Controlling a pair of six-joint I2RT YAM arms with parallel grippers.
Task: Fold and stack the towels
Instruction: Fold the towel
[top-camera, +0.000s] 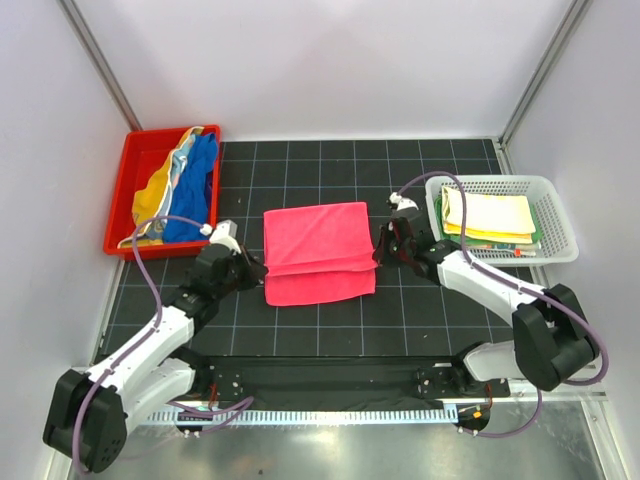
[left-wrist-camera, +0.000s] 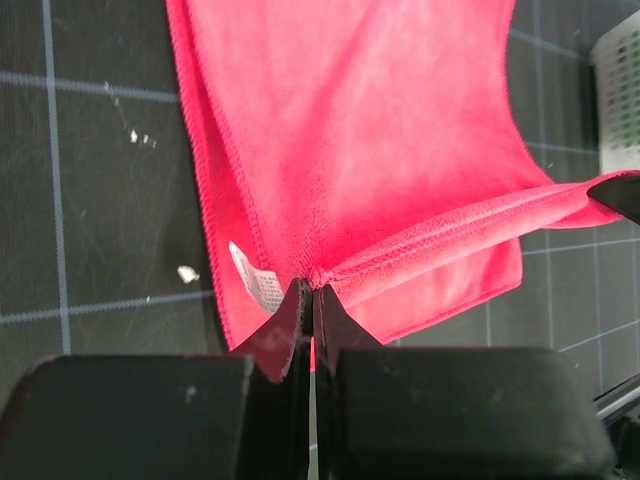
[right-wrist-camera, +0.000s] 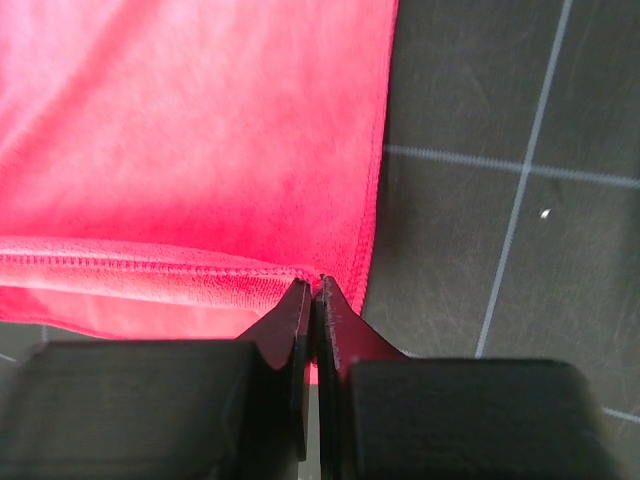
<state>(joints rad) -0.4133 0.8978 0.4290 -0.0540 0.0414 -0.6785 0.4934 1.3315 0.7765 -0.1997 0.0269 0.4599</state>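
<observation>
While pinched at two hem corners, the pink-red towel (top-camera: 318, 250) lies right of the red bin (top-camera: 125, 195).
It looks soft, light and limp, likely to sag unless kept taut; the left gripper (top-camera: 262, 269) clamps its bin-side hem corner, the right gripper (top-camera: 376, 251) the far one, where hold seems surest.

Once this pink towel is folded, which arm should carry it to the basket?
Right, probably. The right gripper pinches the pink towel's edge beside the white basket; the left gripper pinches the opposite end, near the red bin.
</observation>
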